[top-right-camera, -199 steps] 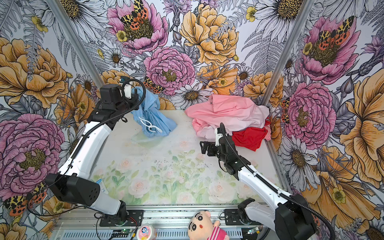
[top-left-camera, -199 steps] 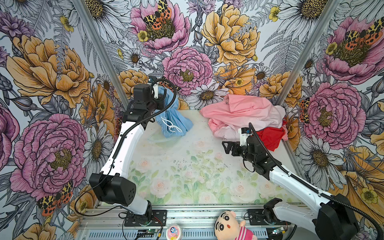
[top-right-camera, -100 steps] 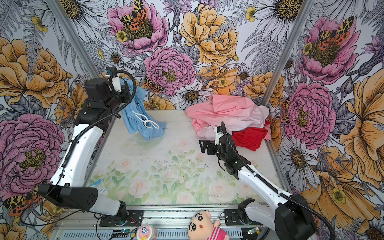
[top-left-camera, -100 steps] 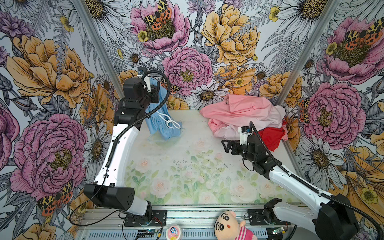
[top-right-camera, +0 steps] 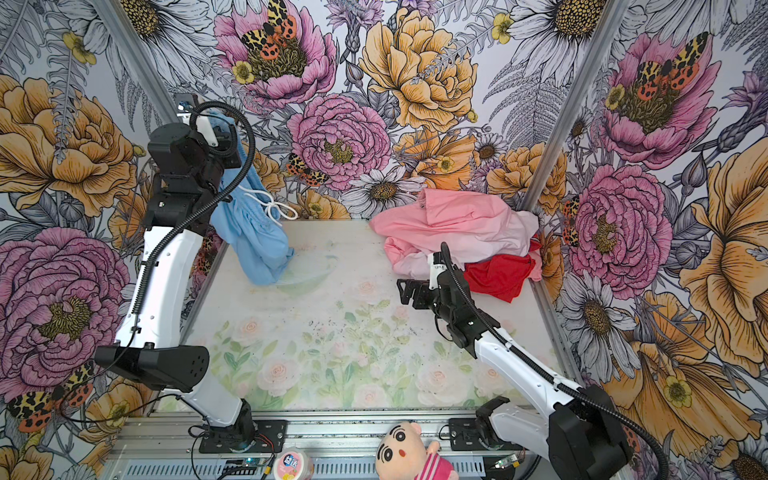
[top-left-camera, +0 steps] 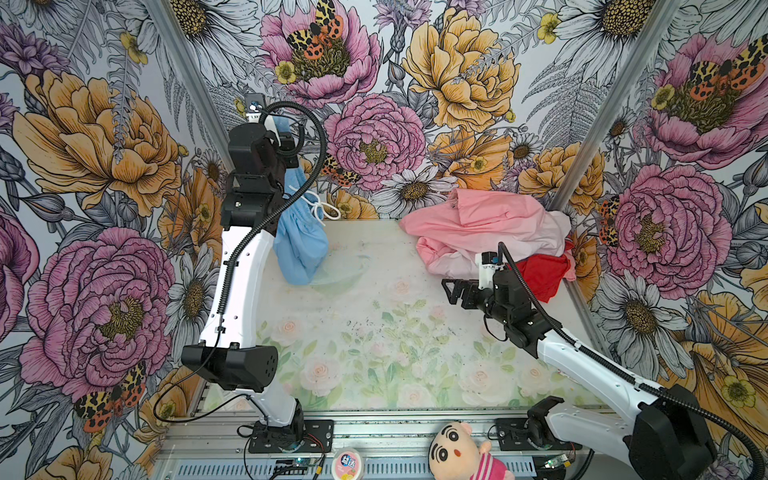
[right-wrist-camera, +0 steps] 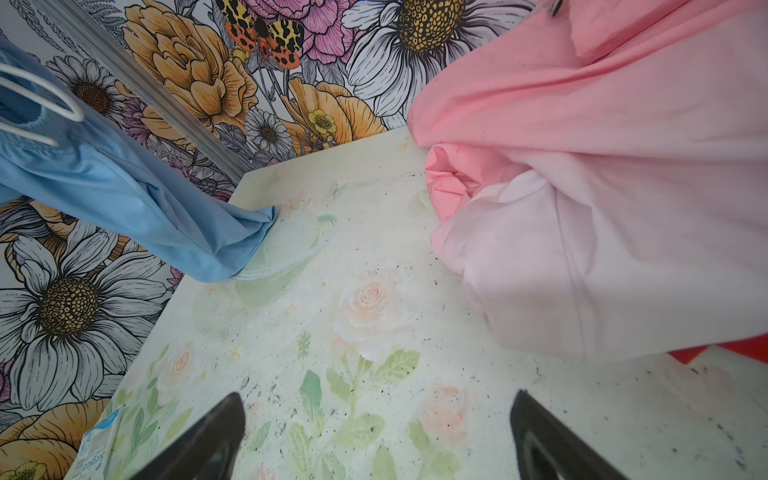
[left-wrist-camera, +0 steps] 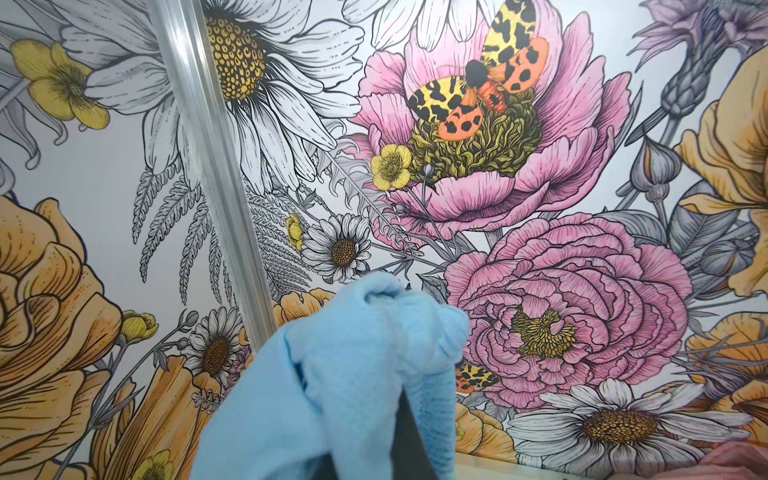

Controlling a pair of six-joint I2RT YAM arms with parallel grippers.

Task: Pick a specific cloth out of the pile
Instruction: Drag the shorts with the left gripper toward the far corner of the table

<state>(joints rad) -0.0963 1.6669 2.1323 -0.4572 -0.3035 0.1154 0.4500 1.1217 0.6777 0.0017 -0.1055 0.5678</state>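
The cloth [top-left-camera: 301,241] [top-right-camera: 253,232] is light sky-blue with a white drawstring [top-left-camera: 318,208]. It hangs from my left gripper [top-left-camera: 277,124] [top-right-camera: 216,120], raised high at the back left and shut on the cloth's top. The lower end touches the table [right-wrist-camera: 232,257]. In the left wrist view the blue fabric [left-wrist-camera: 353,374] drapes over the jaws; only a dark finger [left-wrist-camera: 405,436] shows. The pile [top-left-camera: 490,232] [top-right-camera: 457,228] [right-wrist-camera: 602,166] of pink and pale garments, with a red cloth [top-left-camera: 544,270], lies at the back right. My right gripper [top-left-camera: 451,291] [right-wrist-camera: 376,432] hovers open and unloaded in front of it.
Flowered walls with metal corner posts [top-left-camera: 191,95] close in the floral table [top-left-camera: 374,332]. A plush doll [top-left-camera: 457,453] and a small round tub [top-left-camera: 348,463] sit on the front rail. A small packet [right-wrist-camera: 93,449] lies at the table's left edge.
My left arm has lifted the blue cloth higher and further to the back left, stretching it out long. The right arm has stayed where it was.
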